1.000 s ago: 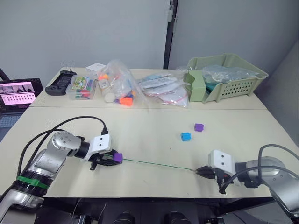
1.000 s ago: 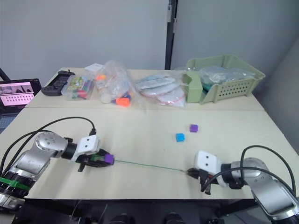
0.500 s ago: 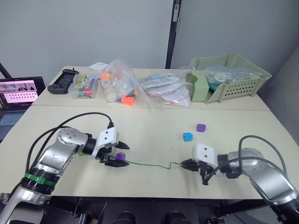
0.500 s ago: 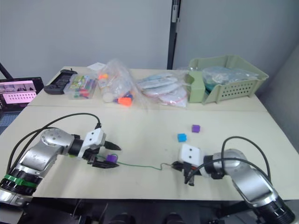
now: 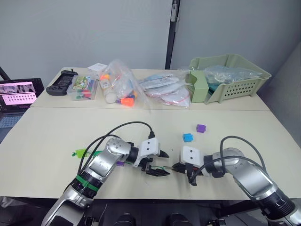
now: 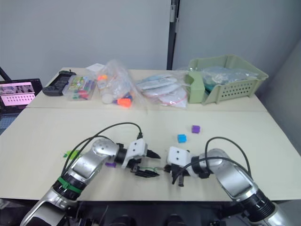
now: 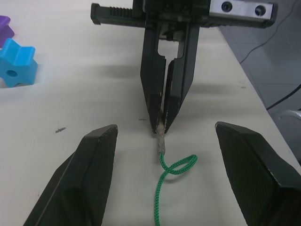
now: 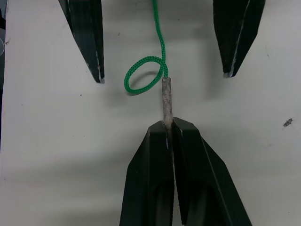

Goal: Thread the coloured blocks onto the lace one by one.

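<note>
The right gripper [image 8: 169,123] has its fingers pressed together on the pale stiff tip [image 8: 166,99] of the lace [image 7: 162,188], low over the surface [image 5: 56,132], so the tip points straight out toward the left gripper [image 7: 162,136]. That one faces it with fingers spread wide either side of the tip, gripping nothing (a stance that looks meant for taking the tip over, or steadying it for a block). Just behind the tip the green cord curls into a small loop [image 8: 141,77], slack on the surface.

One purple block [image 6: 110,164] lies by the left arm, apparently already on the lace. The blue block [image 5: 187,137] and the other purple one [image 5: 201,128] sit apart beyond the grippers, free to be reached. A lime green piece [image 5: 81,153] lies well to the left.

Both grippers work near the front edge, with little margin there; the middle of the surface is bare, and the bags [image 5: 120,84] and basket [image 5: 230,77] stand far back.
</note>
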Available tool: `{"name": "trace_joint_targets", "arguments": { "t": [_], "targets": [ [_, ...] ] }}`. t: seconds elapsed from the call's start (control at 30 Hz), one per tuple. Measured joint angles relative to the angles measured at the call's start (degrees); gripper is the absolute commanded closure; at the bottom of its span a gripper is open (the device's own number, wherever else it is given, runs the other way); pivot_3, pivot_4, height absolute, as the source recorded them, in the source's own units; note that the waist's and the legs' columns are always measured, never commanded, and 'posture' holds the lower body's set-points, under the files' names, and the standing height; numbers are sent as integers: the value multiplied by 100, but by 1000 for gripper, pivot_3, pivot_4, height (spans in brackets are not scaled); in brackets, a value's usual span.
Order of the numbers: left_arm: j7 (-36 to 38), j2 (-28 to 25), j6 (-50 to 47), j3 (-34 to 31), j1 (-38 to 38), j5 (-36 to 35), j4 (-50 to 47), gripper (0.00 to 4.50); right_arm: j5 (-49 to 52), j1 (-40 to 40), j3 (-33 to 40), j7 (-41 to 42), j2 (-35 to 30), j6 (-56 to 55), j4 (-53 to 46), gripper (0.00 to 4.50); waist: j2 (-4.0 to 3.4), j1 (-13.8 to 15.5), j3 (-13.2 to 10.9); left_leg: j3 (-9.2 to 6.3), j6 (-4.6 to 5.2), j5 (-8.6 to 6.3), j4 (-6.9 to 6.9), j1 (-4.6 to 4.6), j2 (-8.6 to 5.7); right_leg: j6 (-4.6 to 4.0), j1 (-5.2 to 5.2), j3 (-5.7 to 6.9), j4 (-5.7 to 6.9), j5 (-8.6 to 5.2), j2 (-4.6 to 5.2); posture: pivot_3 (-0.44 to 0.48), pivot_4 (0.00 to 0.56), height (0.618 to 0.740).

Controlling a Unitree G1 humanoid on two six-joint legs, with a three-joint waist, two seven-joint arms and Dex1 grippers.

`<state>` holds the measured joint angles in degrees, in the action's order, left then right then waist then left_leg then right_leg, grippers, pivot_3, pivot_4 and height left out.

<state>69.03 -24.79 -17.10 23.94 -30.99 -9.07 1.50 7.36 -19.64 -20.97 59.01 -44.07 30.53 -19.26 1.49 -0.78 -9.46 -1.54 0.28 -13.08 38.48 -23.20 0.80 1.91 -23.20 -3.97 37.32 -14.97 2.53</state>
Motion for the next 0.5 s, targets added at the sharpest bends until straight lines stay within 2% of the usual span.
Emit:
{"name": "trace_joint_targets", "arguments": {
  "t": [0.13,0.27,0.5],
  "targets": [
    [-9,12,-40,0,1,0,0,992,2,0,0,5,0,15,-34,4500,0,3,0,0,0,0,1,0,-1,0,0,0,0,0,1,0,150,740],
    [-42,43,-43,50,-11,94,27,2125,5,0,0,17,0,17,-53,4500,0,8,0,0,0,0,4,0,-2,0,2,0,-1,0,1,0,150,740],
    [-77,45,-37,167,-18,245,175,4468,7,0,0,47,0,21,-53,4500,0,7,0,0,0,0,4,-1,-1,0,2,0,0,0,1,0,150,740]
  ]
}}
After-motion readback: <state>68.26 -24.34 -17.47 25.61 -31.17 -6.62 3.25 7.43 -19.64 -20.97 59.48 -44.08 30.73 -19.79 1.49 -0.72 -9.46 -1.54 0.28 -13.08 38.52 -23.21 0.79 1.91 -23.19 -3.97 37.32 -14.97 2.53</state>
